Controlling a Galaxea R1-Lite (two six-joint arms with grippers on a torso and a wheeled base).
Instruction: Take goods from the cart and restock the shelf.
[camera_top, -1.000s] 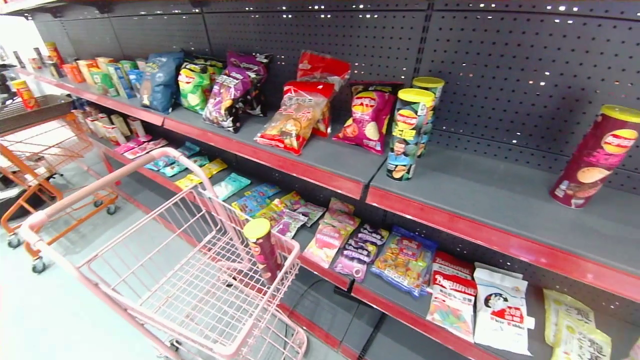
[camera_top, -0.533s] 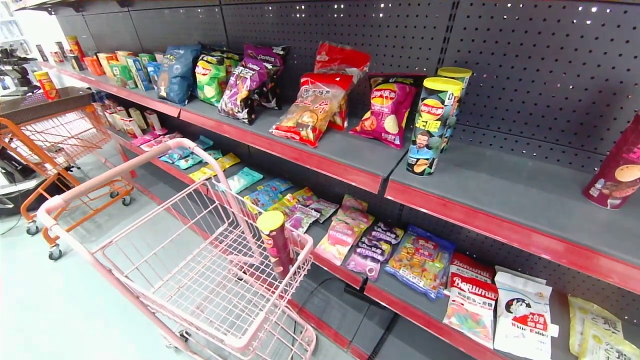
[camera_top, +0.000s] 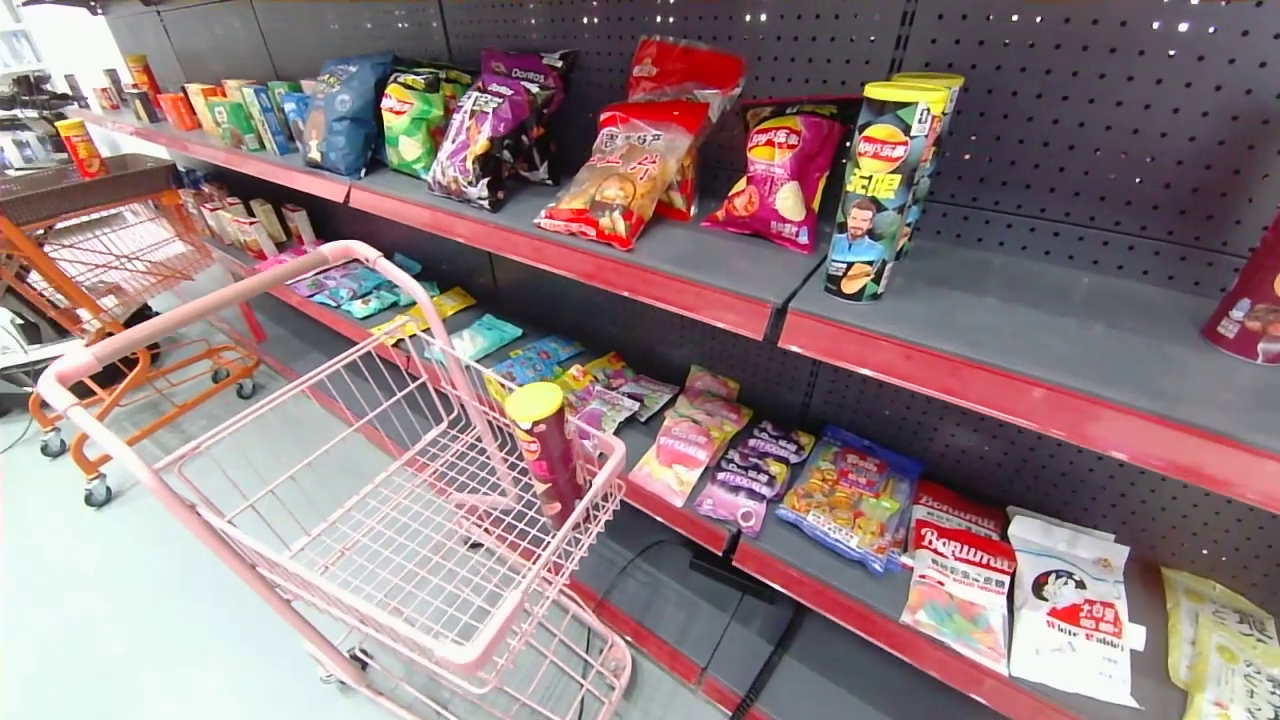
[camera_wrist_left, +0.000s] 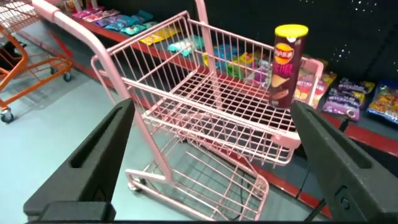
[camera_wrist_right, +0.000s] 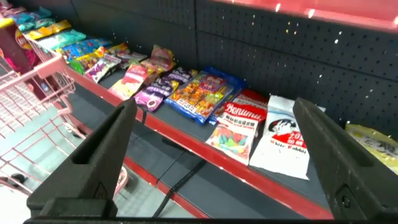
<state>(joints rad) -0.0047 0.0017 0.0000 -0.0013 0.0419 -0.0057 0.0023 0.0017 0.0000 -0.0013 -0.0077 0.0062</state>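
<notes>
A pink wire cart (camera_top: 330, 470) stands in front of the shelf. One maroon chip can with a yellow lid (camera_top: 545, 455) stands upright in the cart's corner nearest the shelf. In the left wrist view my left gripper (camera_wrist_left: 211, 106) is held open, pointing level towards the cart (camera_wrist_left: 205, 106), short of the can (camera_wrist_left: 285, 65) and holding nothing. My right gripper (camera_wrist_right: 214, 102) is open and empty, pointing towards the lower shelf's candy bags (camera_wrist_right: 205, 93). On the upper shelf (camera_top: 1000, 330) stand two green-black chip cans (camera_top: 880, 190) and, at the right edge, another maroon can (camera_top: 1250, 310).
Snack bags (camera_top: 620, 170) line the upper shelf to the left of the cans, and bare grey shelf (camera_top: 1060, 320) lies between the green-black cans and the maroon one. An orange cart (camera_top: 90, 270) stands at the far left. A black cable (camera_top: 770, 650) runs along the floor under the shelf.
The whole head view has shifted, so the camera has moved: the shelf goods sit higher in the picture now. The cart, the can in it and the shelf goods have kept their places.
</notes>
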